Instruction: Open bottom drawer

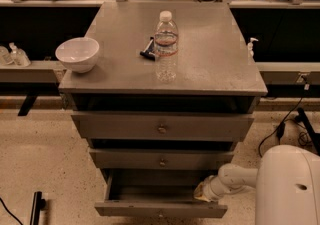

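Observation:
The grey cabinet has three drawers. The bottom drawer (160, 210) is pulled out toward me, its dark inside showing, with a small round knob at its front centre. The two drawers above it stand nearly closed. My gripper (201, 195) is at the end of the white arm, low on the right, at the right end of the open bottom drawer just behind its front panel. The gripper's tip is against the drawer.
A white bowl (77, 54) sits at the cabinet top's left edge. A clear water bottle (165, 46) stands mid-top, a small dark object (147, 50) beside it. My white arm (290, 186) fills the lower right. Cables lie on the floor at right.

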You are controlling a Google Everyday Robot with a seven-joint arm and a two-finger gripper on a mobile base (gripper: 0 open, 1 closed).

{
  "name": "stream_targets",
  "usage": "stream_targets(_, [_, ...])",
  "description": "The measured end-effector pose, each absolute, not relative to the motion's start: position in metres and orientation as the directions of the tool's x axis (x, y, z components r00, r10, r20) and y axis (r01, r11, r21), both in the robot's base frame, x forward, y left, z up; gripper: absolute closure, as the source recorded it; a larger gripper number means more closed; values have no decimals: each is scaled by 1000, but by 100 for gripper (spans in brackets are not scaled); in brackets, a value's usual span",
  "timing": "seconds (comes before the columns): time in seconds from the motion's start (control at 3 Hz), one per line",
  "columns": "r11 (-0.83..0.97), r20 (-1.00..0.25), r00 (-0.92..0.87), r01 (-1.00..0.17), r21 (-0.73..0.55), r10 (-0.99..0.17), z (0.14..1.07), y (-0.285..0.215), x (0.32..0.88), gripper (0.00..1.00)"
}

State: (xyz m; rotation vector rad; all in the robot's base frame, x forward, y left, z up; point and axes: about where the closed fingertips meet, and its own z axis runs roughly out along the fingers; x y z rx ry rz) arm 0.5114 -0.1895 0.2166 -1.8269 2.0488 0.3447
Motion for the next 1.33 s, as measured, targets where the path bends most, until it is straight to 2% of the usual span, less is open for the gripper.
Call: stream_targets(1.33, [79, -453, -69, -997, -4, -889, 156, -176, 511, 100])
